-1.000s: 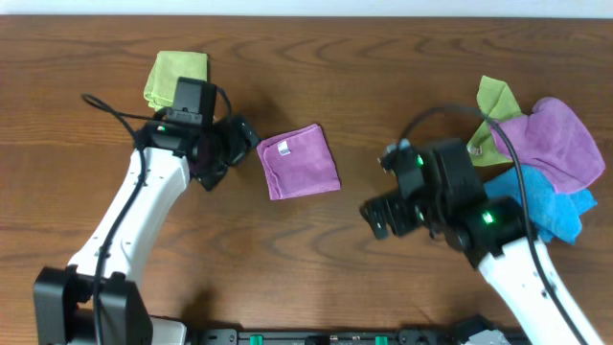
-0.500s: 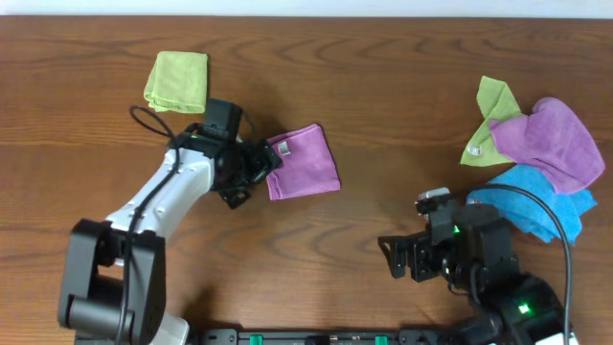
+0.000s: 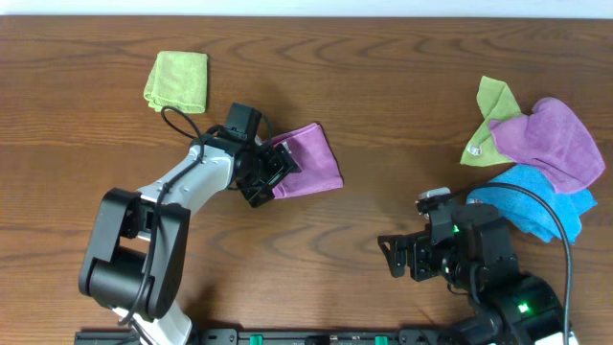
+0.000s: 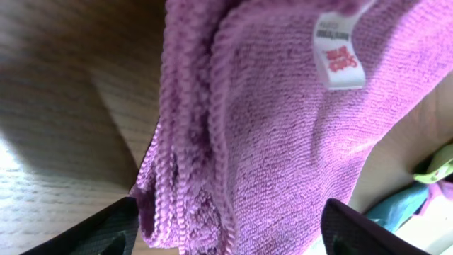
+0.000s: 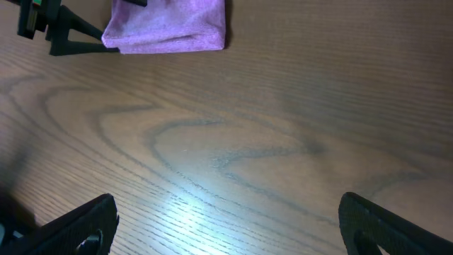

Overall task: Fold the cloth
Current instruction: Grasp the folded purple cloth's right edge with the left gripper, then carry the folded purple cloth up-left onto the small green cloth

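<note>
Between left jaws: folded lilac cloth point(image 4: 283, 149), ribbed microfibre, white tag point(image 4: 340, 54).

Left arm point(image 3: 177, 187) stretches from base at near-left edge, forearm angled up and right, wrist low. Left gripper point(image 3: 271, 171) points right, jaws set apart; fingers point(image 4: 106, 227) show dark at both lower corners of wrist view. Right arm point(image 3: 498, 287) sits folded close to own base at near-right edge. Right gripper point(image 3: 393, 257) faces left, jaws spread wide.

left gripper point(image 3: 272, 172) moved in — cloth point(image 3: 314, 165) edge now between its jaws, bunched up slightly; right gripper point(image 3: 397, 257) pulled well back from cloth
</note>
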{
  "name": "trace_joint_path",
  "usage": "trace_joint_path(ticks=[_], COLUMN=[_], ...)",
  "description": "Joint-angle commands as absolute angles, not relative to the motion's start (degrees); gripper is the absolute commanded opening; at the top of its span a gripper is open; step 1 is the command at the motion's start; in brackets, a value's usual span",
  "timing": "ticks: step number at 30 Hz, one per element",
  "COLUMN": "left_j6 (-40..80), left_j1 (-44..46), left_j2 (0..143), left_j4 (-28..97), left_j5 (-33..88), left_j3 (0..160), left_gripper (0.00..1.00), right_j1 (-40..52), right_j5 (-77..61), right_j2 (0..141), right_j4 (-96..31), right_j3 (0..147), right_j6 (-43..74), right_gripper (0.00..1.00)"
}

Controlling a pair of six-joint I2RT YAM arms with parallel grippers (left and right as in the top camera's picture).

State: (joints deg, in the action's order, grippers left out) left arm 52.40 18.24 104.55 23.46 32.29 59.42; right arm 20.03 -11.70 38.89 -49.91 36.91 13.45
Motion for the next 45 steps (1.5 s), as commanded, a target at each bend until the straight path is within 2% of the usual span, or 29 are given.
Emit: trace_joint_path(ticks=[1,5,6,9,11,21,31,37,45], left_j6=[53.4,53.4,53.4,53.3,53.2,50.0,43.4,43.0,40.2], left_j1=[19.3,20.7,21.1,21.5,21.5,19.4,11.9,7.1,1.5], left_j2=[106.4,108.6,109.1,109.7,109.8,106.1,101.9,101.9,102.9], left_j4=[23.1,22.3,22.0,21.5,20.9,17.6,32.3,30.7,22.4], left_j5=[33.0,33.0,33.0,32.6,32.7,32.6,17.1,11.8,8.4], left_j3=[59.0,58.9,58.9,58.9,58.9,64.2,87.4,92.4,92.8], left_gripper=[0.79,0.68,0.61,0.35,0.06,0.06,0.06,0.06,0.06], right_j1=[19.6,19.6,19.6,19.6,19.6,19.6,19.6,19.6,19.6], right_j5=[-11.4,-11.4,-11.4,-11.4,-11.4,-11.4,-11.4,-11.4,-11.4], right_j2=[38.8,38.8,38.8,38.8,38.8,38.8,38.8,38.8,38.8], right_j4=[-50.0,-50.0,-50.0,-50.0,-50.0,-50.0,-50.0,-50.0,-50.0], right_j3=[36.6,36.6,36.6,36.6,36.6,36.6,36.6,36.6,36.6], right_j6=[14.3,14.3,14.3,14.3,14.3,14.3,14.3,14.3,14.3], right_gripper=[0.99,0.99,0.99,0.99,0.99,0.99,0.99,0.99,0.99])
